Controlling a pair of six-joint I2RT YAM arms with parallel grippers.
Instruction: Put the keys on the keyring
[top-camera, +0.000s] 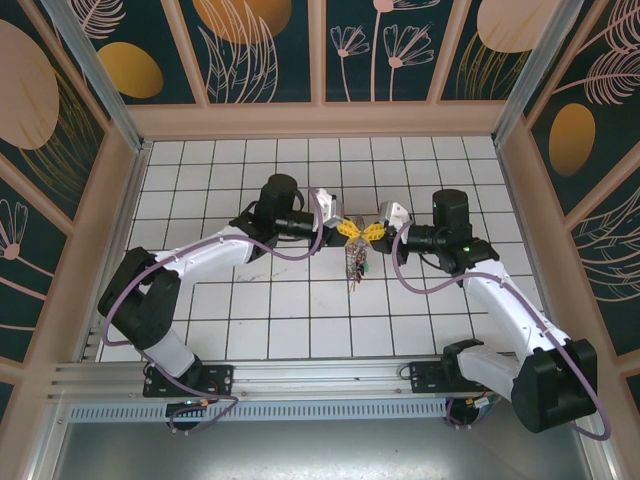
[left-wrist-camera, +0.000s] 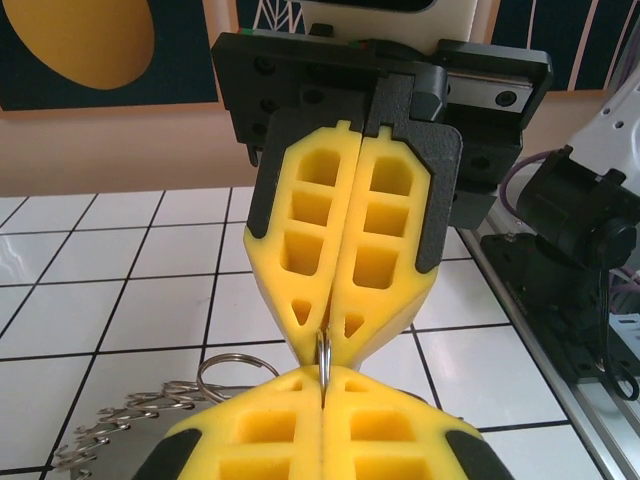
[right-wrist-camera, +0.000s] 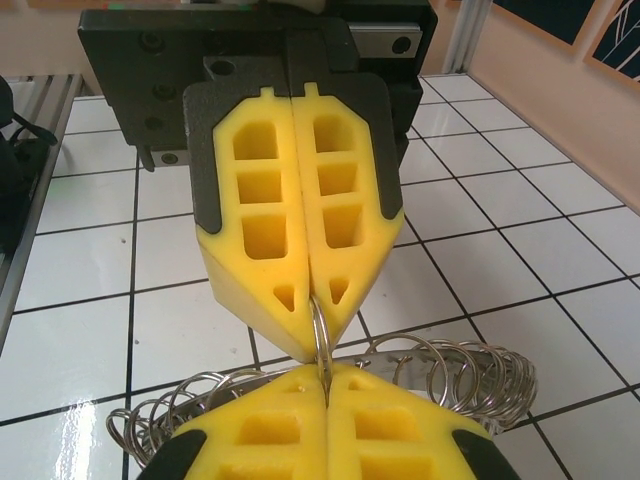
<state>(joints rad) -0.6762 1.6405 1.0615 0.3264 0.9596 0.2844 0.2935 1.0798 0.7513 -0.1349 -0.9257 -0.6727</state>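
Yellow-padded left gripper (top-camera: 349, 228) and right gripper (top-camera: 371, 231) meet nose to nose mid-table, both pinching the thin grey metal keyring (right-wrist-camera: 321, 340), no gap between. Silvery metal keys (top-camera: 356, 264) dangle beneath, blocking. White tiled table (top-camera: 300, 320) open around.

The top camera sat high above and behind the arms. It looked down at the white tiled floor (top-camera: 250, 320) from far away, so the left gripper (top-camera: 347, 228) and the right gripper (top-camera: 372, 232) looked small in the middle. The left wrist camera sat just behind its own yellow fingers (left-wrist-camera: 300, 395). It looked along them, very close, right at the right gripper (left-wrist-camera: 330, 320). The right wrist camera did the same from the other side and faced the left gripper (right-wrist-camera: 312, 320). All three views shared the spot where both grippers met tip to tip on the keyring (right-wrist-camera: 321, 345), with tiles below them.
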